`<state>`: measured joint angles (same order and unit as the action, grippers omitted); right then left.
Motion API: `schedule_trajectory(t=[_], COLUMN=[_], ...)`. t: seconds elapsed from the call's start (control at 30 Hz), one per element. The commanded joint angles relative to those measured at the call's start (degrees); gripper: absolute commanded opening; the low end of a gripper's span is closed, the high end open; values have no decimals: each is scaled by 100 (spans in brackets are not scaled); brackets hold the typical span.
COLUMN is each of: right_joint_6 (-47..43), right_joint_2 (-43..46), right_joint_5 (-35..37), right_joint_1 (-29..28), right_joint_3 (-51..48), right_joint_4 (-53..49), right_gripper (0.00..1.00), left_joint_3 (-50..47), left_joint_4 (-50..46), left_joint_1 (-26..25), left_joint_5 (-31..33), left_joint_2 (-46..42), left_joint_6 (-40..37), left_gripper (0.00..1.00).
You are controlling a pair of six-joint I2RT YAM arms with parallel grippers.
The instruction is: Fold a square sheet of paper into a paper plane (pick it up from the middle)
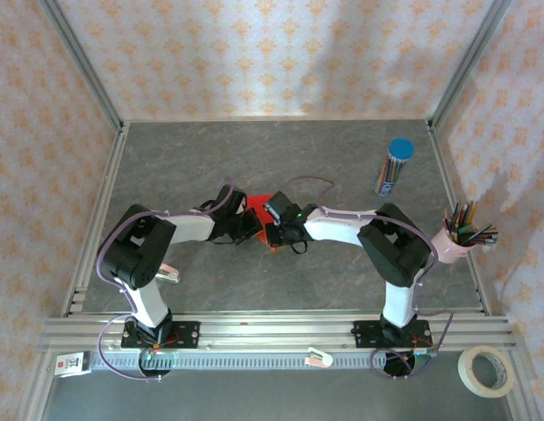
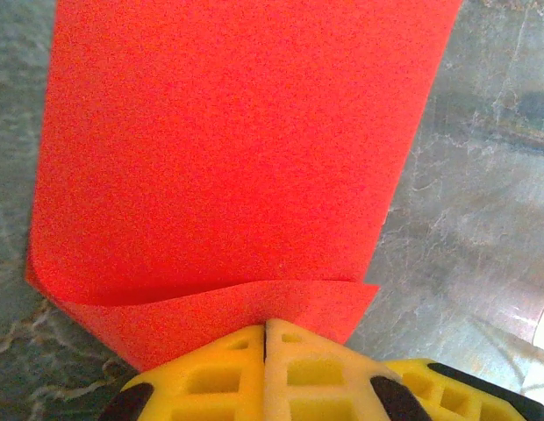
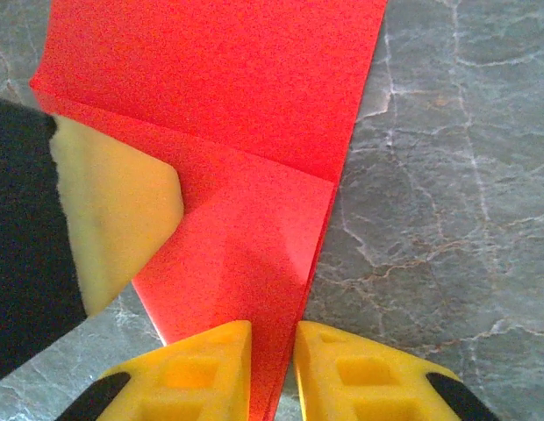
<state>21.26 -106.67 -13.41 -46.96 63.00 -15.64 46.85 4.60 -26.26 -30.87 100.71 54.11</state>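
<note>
Folding is judged to be at an early stage: the square sheet of paper [image 2: 228, 149] is seen with one flap turned over and a single slanting crease across it, and nothing like a pointed dart has been formed. On the bench [image 3: 447, 175] the sheet lies well to the left of the blue-capped tube of pencils [image 1: 393, 167] and somewhat nearer the arm bases than the tube. The left tool [image 2: 265, 331], on the side of the sheet away from the tube, is clenched fully, with its yellow tips pressed down on top of the turned flap, and an under layer of paper is seen curling out beneath the upper one. The right tool [image 3: 272, 338], on the side of the sheet toward the tube, is shown with its jaws parted by a narrow gap and the folded edge running between them; whether the pads already bear on the paper cannot be told. One pad [image 3: 114, 206] of the left tool is seen resting against the turned flap in the right wrist view. A firm pinch by the right tool is probably called for next, after which the flap would have to be drawn over so that its edges meet and then be pressed flat into a sharp crease. Slipping or creasing askew is to be guarded against with paper this thin.
</note>
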Motion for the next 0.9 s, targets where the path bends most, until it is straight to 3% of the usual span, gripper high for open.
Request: schedule_trajectory(t=[0.0, 0.17, 0.27, 0.47, 0.63, 0.87], right_joint_6=[137, 347, 370, 204, 0, -79], right_joint_2=[-333, 295, 843, 1351, 1033, 586], right_joint_5=[122, 224, 195, -364, -1309, -1678], right_joint_1=[-85, 147, 259, 372, 338, 244], right_joint_3=[-167, -334, -490, -741, -706, -545], right_joint_4=[-290, 21, 342, 766, 997, 1082], right_gripper=[20, 20, 28, 32, 19, 4], left_joint_3=[9, -107, -201, -250, -197, -181], left_joint_4=[-306, -450, -445, -447, -458, -496], left_joint_1=[-19, -20, -20, -20, -20, -22], left_joint_5=[217, 305, 327, 335, 310, 305], left_joint_2=[151, 219, 267, 283, 303, 314], left_joint_6=[-159, -252, -277, -289, -305, -337], left_gripper=[2, 2, 2, 2, 1, 1])
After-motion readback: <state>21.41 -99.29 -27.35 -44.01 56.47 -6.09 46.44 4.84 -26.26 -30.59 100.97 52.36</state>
